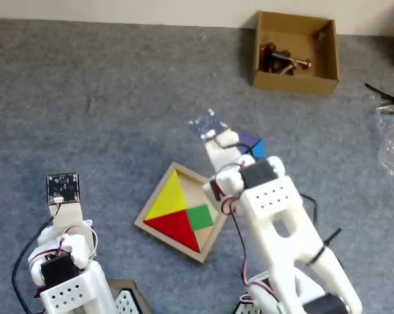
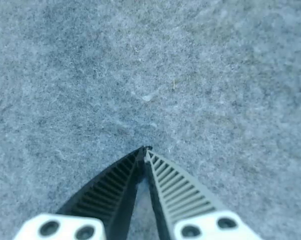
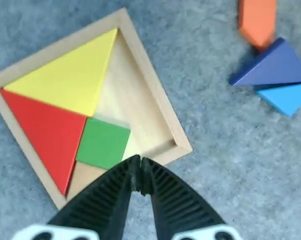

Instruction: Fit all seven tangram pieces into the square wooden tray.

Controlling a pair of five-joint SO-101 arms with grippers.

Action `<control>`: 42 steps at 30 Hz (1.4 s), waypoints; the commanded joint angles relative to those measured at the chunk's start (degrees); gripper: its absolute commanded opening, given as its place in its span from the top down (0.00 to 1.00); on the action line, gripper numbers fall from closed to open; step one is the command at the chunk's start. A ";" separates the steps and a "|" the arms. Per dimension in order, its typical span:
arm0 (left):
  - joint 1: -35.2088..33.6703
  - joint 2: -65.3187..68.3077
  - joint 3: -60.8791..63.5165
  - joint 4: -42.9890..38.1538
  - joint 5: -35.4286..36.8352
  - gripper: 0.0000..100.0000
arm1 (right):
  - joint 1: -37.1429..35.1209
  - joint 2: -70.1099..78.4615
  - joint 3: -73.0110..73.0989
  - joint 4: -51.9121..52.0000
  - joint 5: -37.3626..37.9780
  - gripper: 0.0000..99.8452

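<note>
From above, the right arm covers most of the loose pieces beyond the square wooden tray, leaving only slivers of blue beside its wrist. In the right wrist view the flat orange wooden piece is cut off at the frame edge, so its shape cannot be told. The light blue wooden triangle also runs out of frame. The dark blue wooden triangle lies between them, and all three sit on the grey felt table cover apart from the tray. Inside the tray the large yellow wooden triangle and large red wooden triangle meet edge to edge, the small green wooden square lies against the red one, and the remaining floor is bare wood. The right gripper hangs over the middle of the tray side nearest the green square with its jaws pressed together and nothing between them; whether the tips touch the wood cannot be told. The left gripper is likewise closed and empty over bare felt.
</note>
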 commanded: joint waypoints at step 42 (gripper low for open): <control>0.84 -0.31 1.19 0.53 0.53 0.99 | 12.00 64.31 -72.57 17.89 -9.67 0.75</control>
